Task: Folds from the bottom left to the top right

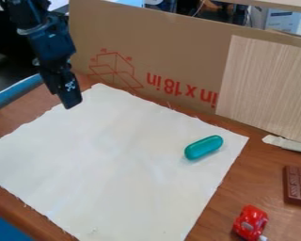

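Observation:
The black gripper (70, 100) hangs at the upper left, over the cloth's edge near its top corner, with nothing seen held in it. A white cloth (109, 160) lies spread flat and unfolded on the wooden table, turned like a diamond, with frayed edges. One corner is at the top, one at the right, one at the left edge of the view, and the lower part runs to the bottom edge. On the cloth's right part rests a teal capsule-shaped object (204, 147).
A brown cardboard sheet (178, 52) and a light wood panel (266, 84) stand along the back. Right of the cloth, on the table (241, 183), lie a red toy car (250, 222), a chocolate bar (296, 186) and a whitish strip (288, 143).

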